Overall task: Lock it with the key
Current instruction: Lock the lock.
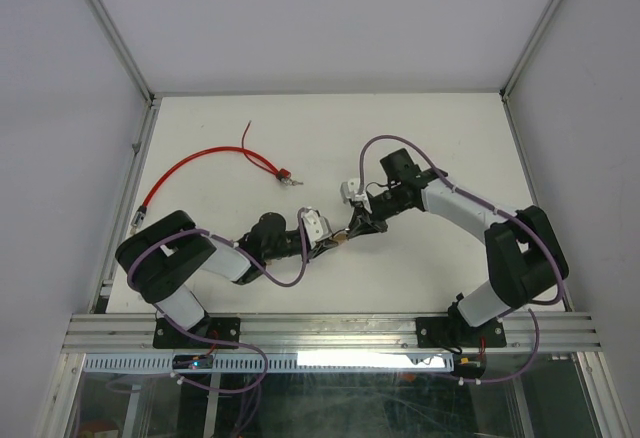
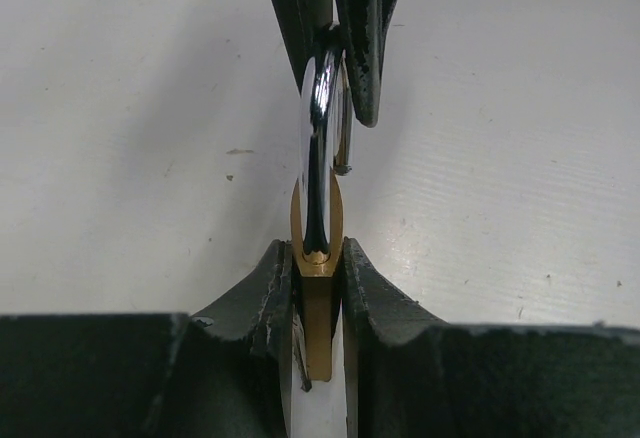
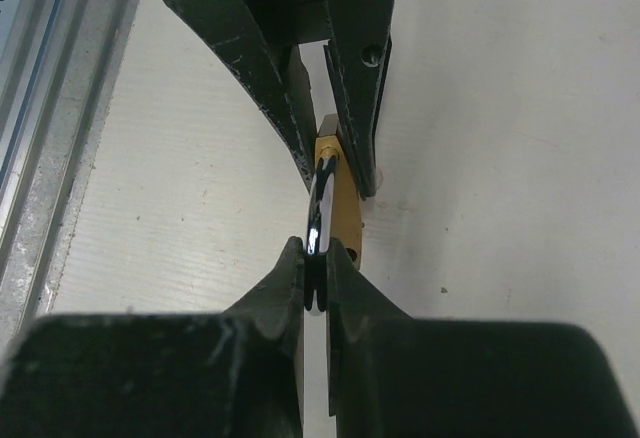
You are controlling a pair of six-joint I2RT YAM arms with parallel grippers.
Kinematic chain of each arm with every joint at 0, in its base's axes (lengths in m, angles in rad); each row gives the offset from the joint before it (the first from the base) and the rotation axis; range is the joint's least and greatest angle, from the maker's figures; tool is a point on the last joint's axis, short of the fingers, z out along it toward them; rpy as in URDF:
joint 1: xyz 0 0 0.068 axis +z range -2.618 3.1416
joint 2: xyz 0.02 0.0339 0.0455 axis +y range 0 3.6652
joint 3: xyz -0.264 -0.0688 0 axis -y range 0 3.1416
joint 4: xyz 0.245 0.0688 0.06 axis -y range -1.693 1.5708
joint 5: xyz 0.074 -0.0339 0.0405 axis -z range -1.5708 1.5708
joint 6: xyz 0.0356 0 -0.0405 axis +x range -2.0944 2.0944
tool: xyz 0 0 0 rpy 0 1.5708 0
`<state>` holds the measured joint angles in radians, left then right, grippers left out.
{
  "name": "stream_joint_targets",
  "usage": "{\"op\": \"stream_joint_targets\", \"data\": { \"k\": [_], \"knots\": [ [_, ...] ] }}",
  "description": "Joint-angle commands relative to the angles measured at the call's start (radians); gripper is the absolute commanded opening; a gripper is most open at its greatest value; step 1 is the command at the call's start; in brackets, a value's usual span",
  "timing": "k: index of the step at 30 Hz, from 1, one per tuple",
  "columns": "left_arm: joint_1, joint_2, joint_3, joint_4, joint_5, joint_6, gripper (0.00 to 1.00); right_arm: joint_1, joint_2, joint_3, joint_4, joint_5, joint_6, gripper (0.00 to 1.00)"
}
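A brass padlock (image 1: pixel 340 239) hangs between my two grippers just above the table. My left gripper (image 2: pixel 317 258) is shut on its brass body (image 2: pixel 318 303), edge-on between the pads. My right gripper (image 3: pixel 317 258) is shut on the chrome shackle (image 3: pixel 318 208), opposite the left one. In the left wrist view the shackle (image 2: pixel 318 128) rises from the body into the right fingers (image 2: pixel 365 38), and one thin leg ends free beside it. A small metal key (image 1: pixel 291 179) lies behind both grippers, a little left of their fingers, at the end of a red cable (image 1: pixel 190 166).
The red cable curves across the left part of the white table (image 1: pixel 430 128) toward its left edge. An aluminium rail (image 1: pixel 330 330) runs along the near edge by the arm bases. White walls enclose the table at the back and sides.
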<state>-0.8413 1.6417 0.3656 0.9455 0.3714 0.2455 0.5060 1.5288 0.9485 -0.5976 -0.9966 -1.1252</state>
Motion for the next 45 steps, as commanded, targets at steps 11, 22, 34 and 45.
{"op": "stream_joint_targets", "data": {
  "k": [11, 22, 34, 45],
  "knots": [
    [0.043, 0.026, -0.006, -0.047, 0.146, 0.039, 0.0, 0.072, -0.029, -0.022, 0.214, 0.175, 0.206, 0.0],
    [0.042, 0.042, 0.032, -0.114, 0.205, 0.035, 0.0, 0.064, -0.057, -0.033, 0.166, 0.19, 0.096, 0.0],
    [0.044, 0.037, 0.047, -0.151, 0.259, 0.041, 0.0, 0.062, -0.068, -0.067, 0.198, 0.223, -0.034, 0.0],
    [0.044, 0.036, 0.046, -0.151, 0.216, 0.041, 0.0, 0.062, 0.044, 0.057, -0.02, 0.132, -0.029, 0.0]
  ]
}}
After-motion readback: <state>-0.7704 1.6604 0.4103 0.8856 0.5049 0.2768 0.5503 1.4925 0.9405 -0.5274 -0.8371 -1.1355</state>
